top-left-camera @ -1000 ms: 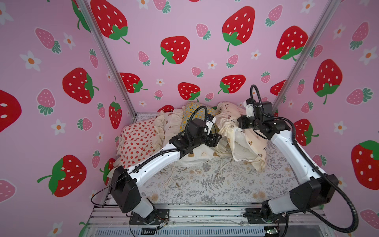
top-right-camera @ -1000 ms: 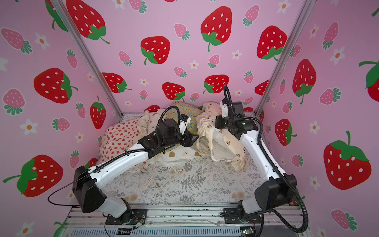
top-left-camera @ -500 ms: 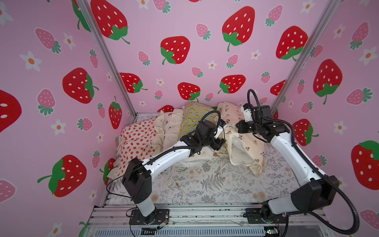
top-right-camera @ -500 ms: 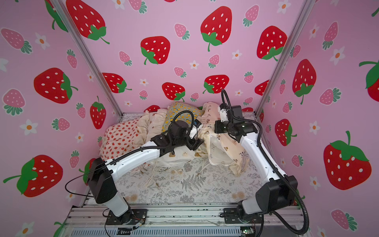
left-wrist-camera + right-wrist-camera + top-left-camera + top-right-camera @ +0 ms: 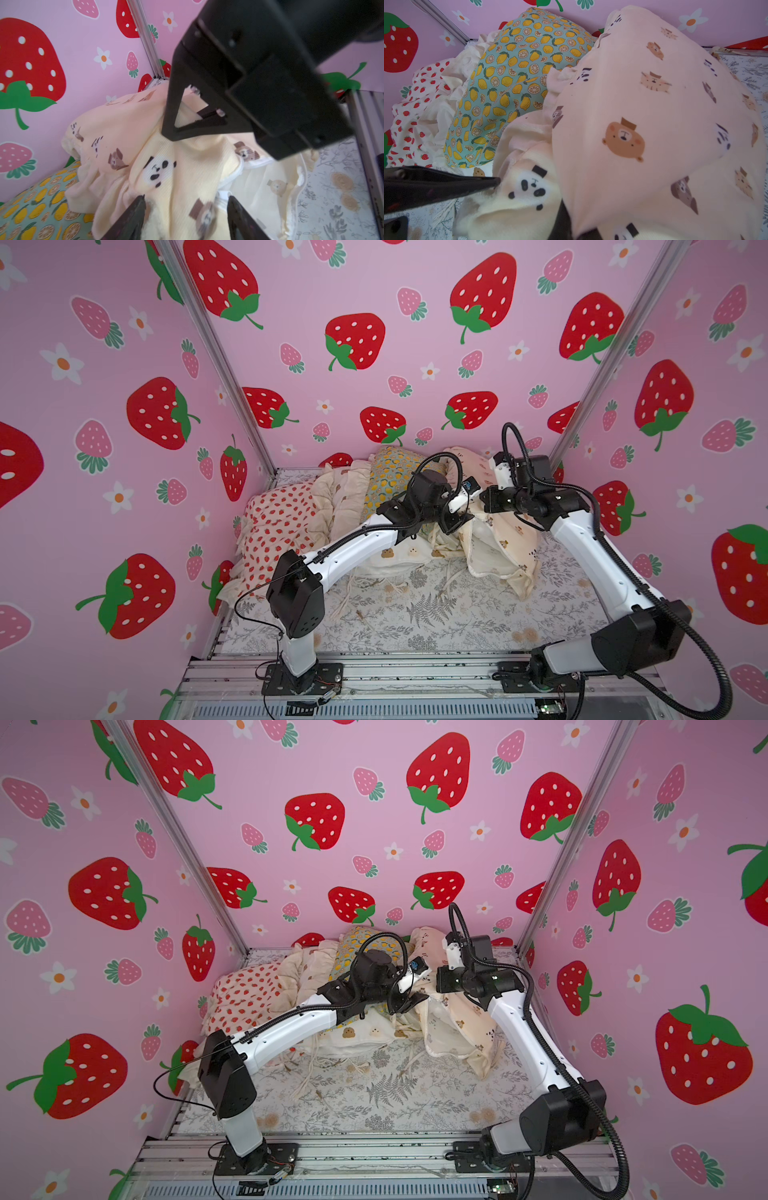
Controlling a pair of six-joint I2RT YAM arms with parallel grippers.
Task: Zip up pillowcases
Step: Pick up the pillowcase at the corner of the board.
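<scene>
Four pillowcases lie heaped at the back: strawberry print (image 5: 282,518), lemons on teal (image 5: 386,481), brown bear faces (image 5: 399,553), and tiny bears on cream (image 5: 507,539). My right gripper (image 5: 484,506) is shut on the tiny-bear pillowcase (image 5: 643,104) and holds its upper edge up; the cloth drapes over the jaws in the right wrist view. My left gripper (image 5: 186,214) is open, its fingers (image 5: 133,218) astride a hanging fold of that same pillowcase (image 5: 182,170), just below the right gripper (image 5: 187,128). A white zipper edge (image 5: 223,196) lies by one finger.
A grey fern-print sheet (image 5: 436,614) covers the table. Pink strawberry walls (image 5: 374,364) close in on three sides, with metal posts (image 5: 224,364) at the back corners. Loose cream ties (image 5: 353,593) trail off the bear-face pillowcase. A metal rail (image 5: 415,672) runs along the front.
My left arm has reached further right and back, bringing its gripper up against the right gripper, and its jaws have narrowed a little. The right gripper shifted slightly with the cloth.
</scene>
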